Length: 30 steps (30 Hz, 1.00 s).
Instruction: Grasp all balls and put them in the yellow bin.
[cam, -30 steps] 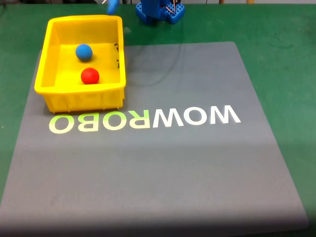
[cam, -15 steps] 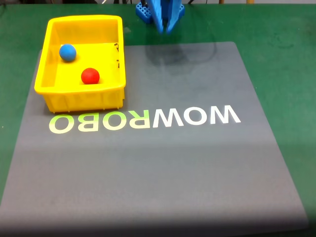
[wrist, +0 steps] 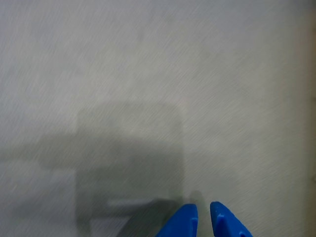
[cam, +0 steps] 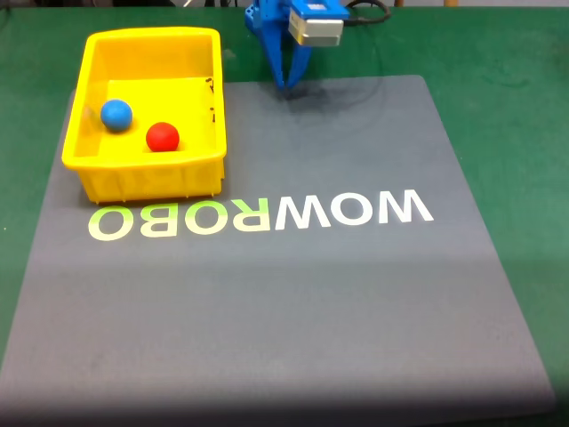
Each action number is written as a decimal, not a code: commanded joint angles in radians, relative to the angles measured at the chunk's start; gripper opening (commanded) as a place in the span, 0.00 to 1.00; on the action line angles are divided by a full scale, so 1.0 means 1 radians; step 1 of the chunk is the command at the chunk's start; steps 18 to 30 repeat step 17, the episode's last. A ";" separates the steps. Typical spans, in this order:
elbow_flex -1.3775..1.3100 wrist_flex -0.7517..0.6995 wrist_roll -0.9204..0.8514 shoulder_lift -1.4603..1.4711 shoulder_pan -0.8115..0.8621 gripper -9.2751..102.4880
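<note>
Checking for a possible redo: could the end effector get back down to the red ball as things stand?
Probably yes. The red ball lies uncovered in the open-topped yellow bin, apart from the blue ball; the end effector is just beside the bin.

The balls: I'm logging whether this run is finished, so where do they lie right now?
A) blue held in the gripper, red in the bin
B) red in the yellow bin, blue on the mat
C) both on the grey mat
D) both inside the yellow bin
D: in the fixed view the blue ball and the red ball both rest on the floor of the yellow bin, slightly apart.
</note>
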State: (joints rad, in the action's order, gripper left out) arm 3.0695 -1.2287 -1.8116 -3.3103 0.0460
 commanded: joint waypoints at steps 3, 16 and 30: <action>0.031 -0.103 0.041 0.028 0.014 0.08; 0.031 -0.104 0.057 0.023 0.011 0.08; 0.031 -0.104 0.058 0.023 0.011 0.08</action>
